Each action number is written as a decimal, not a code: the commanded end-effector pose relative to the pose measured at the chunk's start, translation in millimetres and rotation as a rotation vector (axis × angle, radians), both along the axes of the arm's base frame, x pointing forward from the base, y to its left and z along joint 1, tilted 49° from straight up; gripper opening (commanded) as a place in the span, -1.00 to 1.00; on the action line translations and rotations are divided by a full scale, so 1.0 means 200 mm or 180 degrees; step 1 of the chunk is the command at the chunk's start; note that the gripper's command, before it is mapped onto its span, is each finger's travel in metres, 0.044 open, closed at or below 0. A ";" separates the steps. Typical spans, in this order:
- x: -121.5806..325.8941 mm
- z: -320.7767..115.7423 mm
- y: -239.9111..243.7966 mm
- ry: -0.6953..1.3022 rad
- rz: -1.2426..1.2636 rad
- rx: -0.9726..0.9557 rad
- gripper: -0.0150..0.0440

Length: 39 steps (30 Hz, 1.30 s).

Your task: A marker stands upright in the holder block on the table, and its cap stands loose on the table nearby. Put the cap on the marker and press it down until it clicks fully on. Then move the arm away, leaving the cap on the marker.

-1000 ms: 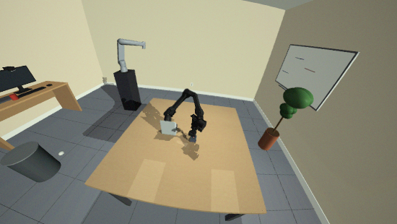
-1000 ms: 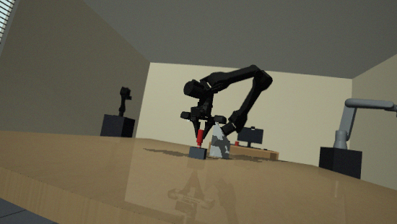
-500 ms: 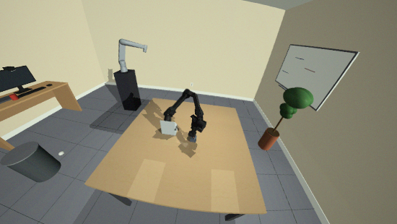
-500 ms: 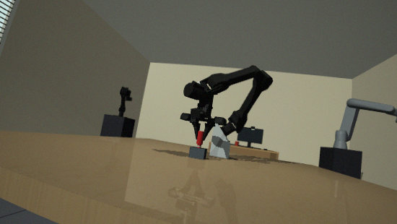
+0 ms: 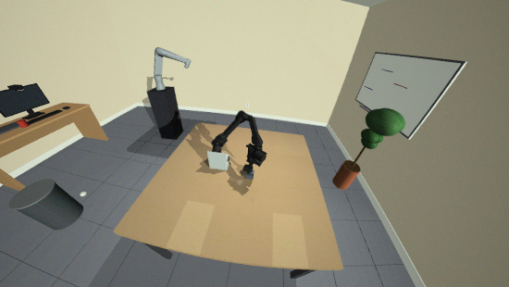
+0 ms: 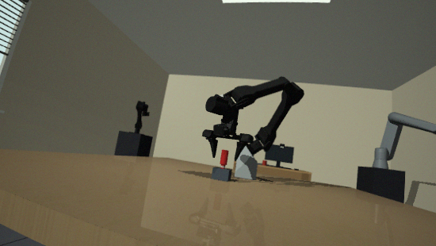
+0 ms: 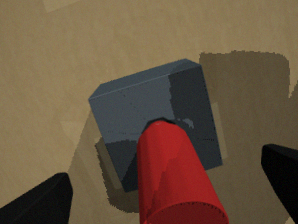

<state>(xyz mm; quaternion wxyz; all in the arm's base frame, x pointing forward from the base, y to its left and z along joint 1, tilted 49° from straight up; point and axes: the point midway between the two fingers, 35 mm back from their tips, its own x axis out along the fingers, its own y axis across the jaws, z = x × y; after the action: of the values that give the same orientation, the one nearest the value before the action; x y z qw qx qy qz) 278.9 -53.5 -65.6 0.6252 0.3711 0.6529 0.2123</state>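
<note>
The dark grey holder block [image 5: 249, 176] [image 6: 221, 174] [image 7: 132, 110] sits on the table. The red cap [image 6: 224, 157] [image 7: 172, 170] stands upright over the marker in the block, its lower end close to the block's top. A narrow pale band shows just under the cap in the exterior view; the rest of the marker is hidden. Whether the cap is clicked fully on cannot be told. My gripper [image 6: 226, 157] [image 7: 167, 170] is open and points down, with one finger on each side of the cap and a gap to both. In the top view the arm hides the cap.
A pale block with a sloping top [image 5: 218, 160] [image 6: 246, 170] stands on the table [image 5: 241, 213] near my arm's base, beside the holder. Off the table are a desk with a monitor, a grey bin, a potted plant and another arm on a black pedestal.
</note>
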 end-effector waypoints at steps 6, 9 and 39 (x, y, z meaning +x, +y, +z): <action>-0.02 0.24 -0.28 -0.0013 0.0000 -0.0017 1.00; -0.02 0.24 -0.28 -0.0013 0.0000 -0.0017 1.00; -0.03 0.20 -0.24 -0.0403 0.0333 -0.0043 -0.49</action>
<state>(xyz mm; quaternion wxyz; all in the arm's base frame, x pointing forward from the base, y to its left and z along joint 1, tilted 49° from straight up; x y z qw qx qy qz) 272.8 -102.2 -24.6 0.6541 0.3209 0.6330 0.2616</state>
